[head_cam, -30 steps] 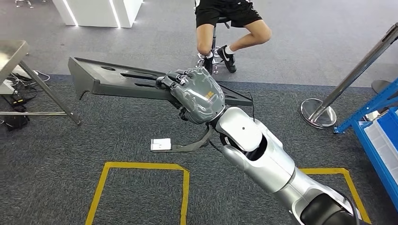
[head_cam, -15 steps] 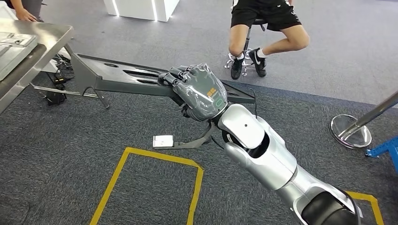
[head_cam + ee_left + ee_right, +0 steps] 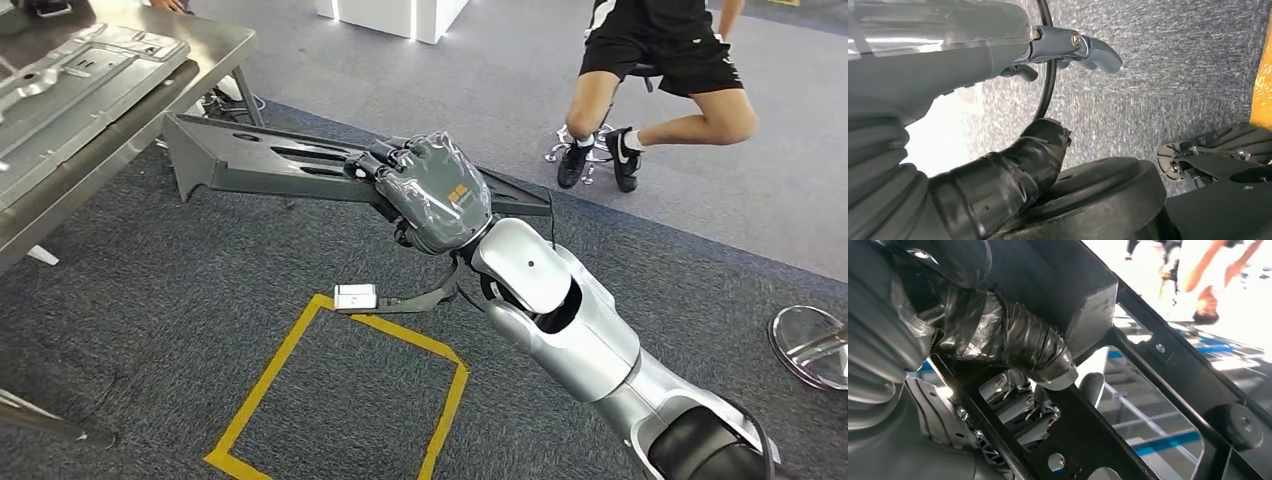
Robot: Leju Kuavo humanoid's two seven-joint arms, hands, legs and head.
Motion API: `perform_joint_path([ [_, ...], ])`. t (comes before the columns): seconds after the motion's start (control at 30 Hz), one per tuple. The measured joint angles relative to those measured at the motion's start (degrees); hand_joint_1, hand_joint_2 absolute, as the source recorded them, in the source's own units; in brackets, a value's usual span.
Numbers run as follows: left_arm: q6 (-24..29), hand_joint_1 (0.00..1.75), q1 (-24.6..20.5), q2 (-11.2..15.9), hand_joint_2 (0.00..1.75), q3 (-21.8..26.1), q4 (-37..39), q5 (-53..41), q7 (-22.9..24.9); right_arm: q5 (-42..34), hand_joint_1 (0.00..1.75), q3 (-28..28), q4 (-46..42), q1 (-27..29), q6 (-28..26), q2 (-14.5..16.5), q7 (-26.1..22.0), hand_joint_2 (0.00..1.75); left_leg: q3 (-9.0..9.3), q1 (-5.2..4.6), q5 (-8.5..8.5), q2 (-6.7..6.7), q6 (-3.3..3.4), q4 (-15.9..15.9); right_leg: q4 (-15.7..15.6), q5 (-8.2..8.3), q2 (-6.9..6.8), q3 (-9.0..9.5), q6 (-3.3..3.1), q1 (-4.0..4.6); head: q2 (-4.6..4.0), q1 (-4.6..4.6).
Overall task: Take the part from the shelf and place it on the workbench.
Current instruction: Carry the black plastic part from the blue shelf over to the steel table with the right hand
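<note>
A grey carpet (image 3: 150,330) covers the floor under everything, with a square of yellow tape (image 3: 340,395) marked on it just below the right hand. Off to the left of that hand stands the steel workbench (image 3: 120,120), its top carrying pressed metal panels (image 3: 70,75); the near corner of the bench lies just beyond the far end of the carried piece.

The part (image 3: 260,160) is a long, dark, flat frame with slots cut through it, held roughly level above the carpet and stretching out to both sides of the hand, the longer end pointing toward the bench. The right hand (image 3: 430,190) grips it near the middle, fingers curled over the top edge; in the right wrist view the taped thumb (image 3: 1018,345) presses against the part (image 3: 1148,390) from the other side.

Beyond the hand a person (image 3: 670,70) sits on a stool (image 3: 600,150). A small white camera (image 3: 355,297) on a rigid grey bracket sticks out from the wrist.

The left hand (image 3: 973,55) hangs over the carpet with nothing in it, the visible fingers loosely extended.
</note>
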Motion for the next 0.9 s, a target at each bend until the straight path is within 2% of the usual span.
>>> perform_joint_path([
  [0.03, 0.0, 0.00, -0.1, -0.1, 1.75, 0.0, 0.0, 0.0, 0.0, 0.0, 1.75, 0.0, 0.0, 0.0, 0.0, -0.1, 0.0, 1.75, -0.20, 0.16, 0.05, -0.65, -0.18, 0.0, -2.0, 0.74, 0.96, 0.79, -0.13, 0.01, 0.00, 0.00],
  [0.07, 0.0, 0.00, -0.1, -0.2, 1.75, 0.0, 0.0, 0.0, 0.0, 0.0, 1.75, -0.1, 0.0, 0.0, 0.0, -0.2, 0.0, 1.75, -0.41, 0.34, 0.17, -1.30, -0.43, -0.1, -2.6, 0.71, 1.37, 1.07, -0.17, 0.01, 0.00, 0.02],
  [0.13, 0.0, 0.00, -0.1, -0.1, 1.75, 0.0, 0.0, 0.0, -0.1, 0.0, 1.75, -0.1, 0.0, -0.1, 0.0, -0.3, 0.0, 1.75, -0.66, 0.47, 0.36, -2.35, -1.06, -0.4, -3.6, 0.77, 0.07, 1.61, -0.21, -0.09, 0.01, 0.10],
  [0.17, -0.1, 0.00, -0.1, -0.1, 1.75, 0.0, 0.0, 0.0, -0.1, 0.0, 1.75, -0.2, 0.0, -0.2, 0.0, -0.3, 0.0, 1.75, -0.83, 0.27, 0.05, -1.75, -1.38, -0.2, -4.4, 0.78, -0.74, 2.04, -0.32, -0.26, 0.01, 0.09],
  [0.2, -0.1, 0.00, -0.1, -0.1, 1.75, 0.0, 0.0, 0.0, -0.1, 0.0, 1.75, -0.3, 0.0, -0.2, 0.0, -0.3, 0.0, 1.75, -1.29, 0.05, -0.75, -0.40, -1.71, 0.8, -5.3, 0.84, -1.57, 2.52, -0.47, -0.44, 0.01, 0.03],
  [0.27, -0.1, 0.00, -0.2, 0.1, 1.75, 0.0, 0.0, 0.0, -0.2, 0.0, 1.75, -0.4, 0.0, -0.2, 0.0, -0.4, 0.0, 1.75, -3.65, -0.23, -3.84, 3.15, -2.27, 6.3, -6.2, 0.95, -3.12, 3.11, -0.74, -0.51, 0.01, -0.10],
  [0.33, -0.1, 0.00, -0.3, 0.4, 1.75, 0.0, 0.0, 0.0, -0.3, 0.0, 1.75, -0.5, 0.0, 0.0, 0.0, -0.6, -0.2, 1.75, -6.75, -0.18, -6.55, 4.58, -2.79, 13.2, -6.1, 0.78, -4.68, 3.20, -0.79, -0.48, 0.01, -0.15],
  [0.37, -0.1, 0.00, -0.3, 0.5, 1.75, 0.0, 0.0, 0.0, -0.3, 0.0, 1.75, -0.5, 0.0, 0.1, 0.0, -0.7, -0.2, 1.75, -7.45, -0.13, -6.70, 4.80, -3.02, 14.8, -6.0, 0.60, -5.47, 3.22, -0.76, -0.50, 0.01, -0.16],
  [0.4, -0.1, 0.00, -0.3, 0.6, 1.75, 0.0, 0.0, 0.0, -0.3, 0.0, 1.75, -0.5, 0.1, 0.1, 0.0, -0.7, -0.3, 1.75, -7.12, -0.05, -5.79, 5.02, -3.20, 14.2, -5.8, 0.38, -6.18, 3.25, -0.68, -0.54, 0.01, -0.16],
  [0.43, -0.1, 0.00, -0.3, 0.6, 1.75, 0.0, 0.0, 0.0, -0.3, 0.0, 1.75, -0.5, 0.1, 0.2, 0.0, -0.7, -0.4, 1.75, -5.70, 0.06, -3.99, 5.45, -3.33, 11.5, -5.6, 0.11, -6.87, 3.36, -0.55, -0.57, 0.01, -0.16],
  [0.5, -0.1, 0.00, -0.1, 0.7, 1.75, 0.0, 0.0, 0.0, -0.3, 0.0, 1.75, -0.5, 0.1, 0.2, 0.0, -0.7, -0.4, 1.75, -1.84, -0.08, -0.65, 7.90, -3.33, 3.9, -5.1, -0.48, -8.02, 3.63, -0.17, -0.46, 0.01, -0.18],
  [0.53, -0.1, 0.00, -0.1, 0.7, 1.75, 0.0, 0.0, 0.0, -0.3, 0.0, 1.75, -0.6, 0.1, 0.2, 0.0, -0.8, -0.4, 1.75, -0.44, -0.28, 0.09, 9.13, -3.05, 1.2, -4.9, -0.71, -8.56, 3.68, 0.03, -0.28, 0.01, -0.17],
  [0.57, -0.1, 0.00, -0.1, 0.6, 1.75, 0.0, 0.0, 0.0, -0.3, 0.0, 1.75, -0.6, 0.1, 0.1, 0.0, -0.8, -0.3, 1.75, 0.15, -0.50, 0.12, 9.93, -2.65, -0.2, -4.7, -0.84, -9.09, 3.66, 0.19, -0.05, 0.01, -0.17],
  [0.6, -0.1, 0.00, -0.1, 0.6, 1.75, 0.0, 0.0, 0.0, -0.4, 0.0, 1.75, -0.6, 0.1, 0.1, 0.0, -0.8, -0.3, 1.75, 0.23, -0.72, -0.07, 9.99, -2.18, -0.4, -4.6, -0.87, -9.67, 3.61, 0.29, 0.18, 0.01, -0.17],
  [0.63, -0.2, 0.00, -0.2, 0.6, 1.75, 0.0, 0.0, 0.0, -0.4, 0.0, 1.75, -0.6, 0.1, 0.1, 0.1, -0.8, -0.3, 1.75, 0.21, -0.65, -0.06, 9.29, -1.66, -0.7, -4.6, -0.92, -10.37, 3.63, 0.42, 0.28, 0.01, -0.15],
  [0.67, -0.3, 0.00, -0.2, 0.5, 1.75, 0.0, 0.0, 0.0, -0.5, 0.0, 1.75, -0.6, 0.0, 0.0, 0.2, -0.8, -0.3, 1.75, 0.23, -0.54, 0.07, 8.59, -1.21, -0.9, -4.5, -1.18, -10.32, 3.61, 0.66, 0.21, 0.01, -0.15],
  [0.7, -0.3, 0.00, -0.2, 0.5, 1.75, 0.0, 0.0, 0.0, -0.5, 0.0, 1.75, -0.7, 0.0, -0.1, 0.2, -0.7, -0.3, 1.75, 0.33, -0.43, 0.23, 7.89, -0.79, -1.1, -3.9, -1.78, -9.38, 3.40, 0.90, 0.03, 0.01, -0.16],
  [0.73, -0.4, 0.00, -0.3, 0.4, 1.75, 0.0, 0.0, 0.0, -0.6, 0.0, 1.75, -0.7, 0.0, -0.2, 0.3, -0.7, -0.3, 1.75, 0.44, -0.28, 0.40, 7.20, -0.33, -1.4, -2.2, -2.89, -7.84, 2.70, 1.14, -0.21, 0.01, -0.15],
  [0.77, -0.5, 0.00, -0.4, 0.3, 1.75, 0.0, 0.0, 0.0, -0.6, 0.0, 1.75, -0.7, -0.1, -0.3, 0.3, -0.7, -0.3, 1.75, 0.52, -0.16, 0.50, 6.57, 0.01, -1.5, 0.7, -4.46, -5.94, 1.35, 1.33, -0.45, 0.01, -0.13],
  [0.8, -0.5, 0.00, -0.5, 0.2, 1.75, 0.0, 0.0, 0.0, -0.7, 0.0, 1.75, -0.7, -0.1, -0.4, 0.4, -0.8, -0.3, 1.75, 0.51, -0.14, 0.53, 5.89, 0.26, -1.5, 4.5, -6.16, -4.60, -0.49, 1.41, -0.56, 0.01, -0.13],
  [0.83, -0.6, 0.00, -0.6, 0.1, 1.75, 0.0, 0.0, 0.0, -0.7, 0.0, 1.75, -0.7, 0.0, -0.4, 0.4, -0.8, -0.3, 1.75, 0.49, -0.14, 0.53, 5.16, 0.41, -1.5, 8.5, -7.58, -4.01, -2.53, 1.49, -0.59, 0.01, -0.12],
  [0.87, -0.6, 0.00, -0.6, 0.0, 1.75, 0.0, 0.0, 0.0, -0.8, 0.0, 1.75, -0.7, 0.0, -0.4, 0.4, -0.8, -0.3, 1.75, 0.49, -0.16, 0.50, 4.38, 0.47, -1.4, 11.5, -8.22, -3.81, -4.17, 1.54, -0.58, 0.01, -0.13],
  [0.9, -0.7, 0.00, -0.6, 0.0, 1.75, 0.0, 0.0, 0.0, -0.9, 0.0, 1.75, -0.7, 0.0, -0.4, 0.4, -0.8, -0.3, 1.75, 0.50, -0.17, 0.44, 3.54, 0.50, -1.2, 12.5, -7.77, -3.73, -4.97, 1.53, -0.58, 0.01, -0.12],
])
